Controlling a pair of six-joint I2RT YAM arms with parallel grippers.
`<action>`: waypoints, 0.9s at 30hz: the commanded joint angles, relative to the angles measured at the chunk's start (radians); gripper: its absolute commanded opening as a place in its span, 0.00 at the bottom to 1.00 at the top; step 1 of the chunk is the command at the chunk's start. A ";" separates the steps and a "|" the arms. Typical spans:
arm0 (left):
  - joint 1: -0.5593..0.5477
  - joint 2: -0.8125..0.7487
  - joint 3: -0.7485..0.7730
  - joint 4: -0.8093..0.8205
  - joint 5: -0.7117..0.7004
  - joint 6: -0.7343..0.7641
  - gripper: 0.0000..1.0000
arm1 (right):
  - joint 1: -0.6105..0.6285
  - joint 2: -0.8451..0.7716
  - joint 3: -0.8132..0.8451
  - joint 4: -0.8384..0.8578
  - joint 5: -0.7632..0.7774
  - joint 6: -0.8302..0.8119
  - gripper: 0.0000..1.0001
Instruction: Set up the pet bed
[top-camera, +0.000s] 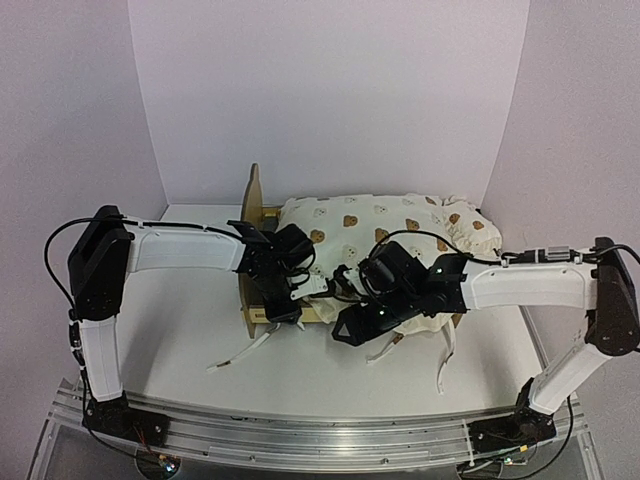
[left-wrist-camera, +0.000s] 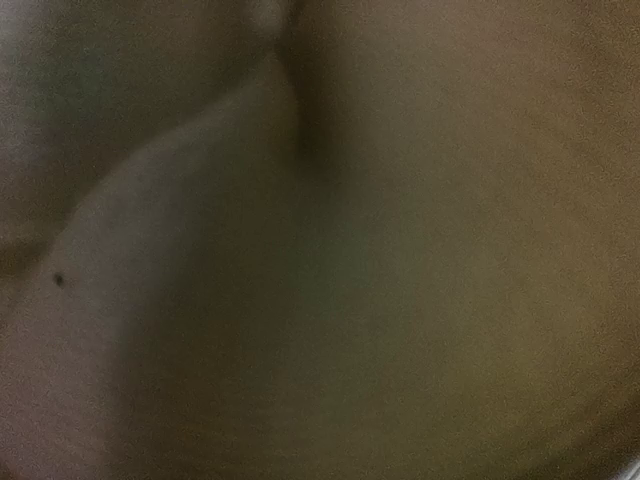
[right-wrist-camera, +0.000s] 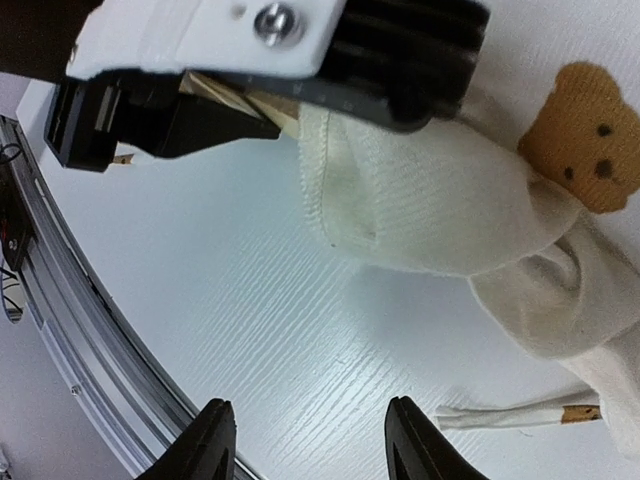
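Observation:
The pet bed stands mid-table, its wooden headboard on the left. A cream bear-print cushion lies bunched over it and spills off the right end. My left gripper is down at the bed's near-left corner, against the cushion's corner. The left wrist view is filled by blurred cream cloth, so its jaws do not show. In the right wrist view the left gripper sits over the cushion's hem. My right gripper hovers open over bare table just in front of the cushion, holding nothing.
Tie strings trail from the cushion onto the white table in front of the bed, and another string lies near my right fingertips. The metal rail runs along the table's near edge. Lilac walls enclose the back and sides.

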 joint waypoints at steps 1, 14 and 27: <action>0.008 0.029 0.049 -0.076 0.033 -0.043 0.29 | 0.020 -0.036 -0.037 0.104 -0.017 -0.021 0.52; 0.007 0.031 0.324 -0.296 0.186 -0.126 0.00 | 0.138 0.134 -0.361 1.000 0.280 -0.238 0.48; 0.007 0.012 0.431 -0.338 0.222 -0.106 0.00 | 0.135 0.445 -0.236 1.409 0.504 -0.425 0.51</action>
